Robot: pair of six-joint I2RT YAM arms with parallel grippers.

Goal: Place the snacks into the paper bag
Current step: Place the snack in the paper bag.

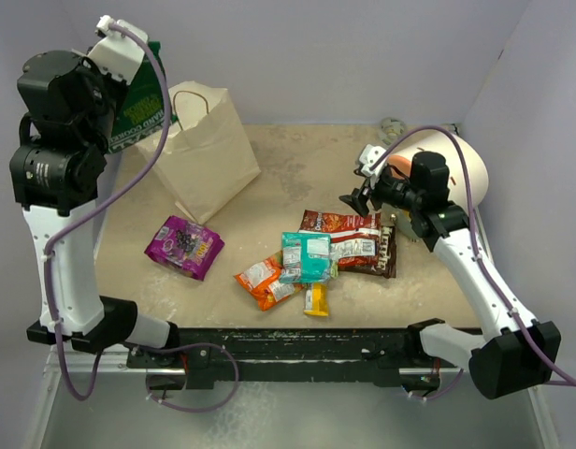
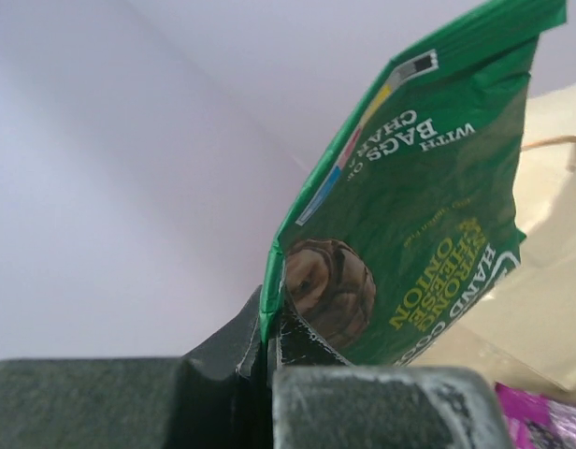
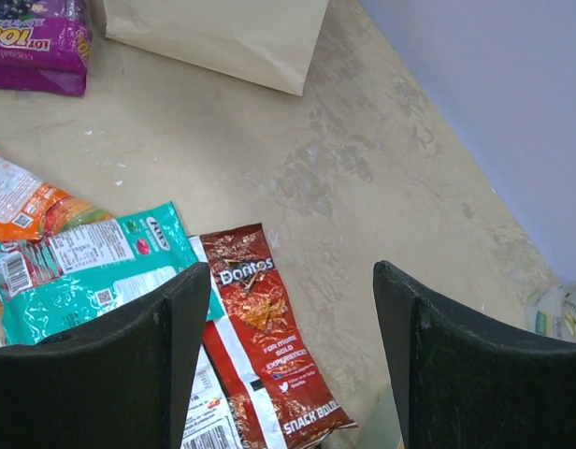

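Observation:
My left gripper [image 1: 148,75] is shut on the green chip bag [image 1: 144,103], held high at the far left beside the tan paper bag [image 1: 206,154]. In the left wrist view the green chip bag [image 2: 419,215] is pinched at its edge and the paper bag [image 2: 550,224] shows behind it. My right gripper [image 1: 359,198] is open and empty above the red-white pouch [image 1: 342,224]. The purple packet [image 1: 184,246], orange packet [image 1: 262,279], teal packet [image 1: 305,256], brown candy bag [image 1: 385,253] and yellow bar [image 1: 315,299] lie on the table. The right wrist view shows the red-white pouch [image 3: 269,346] and teal packet [image 3: 82,271].
A big cream cylinder with an orange face [image 1: 456,168] lies at the far right behind my right arm. Purple walls close the back and sides. A black rail [image 1: 297,341] runs along the near edge.

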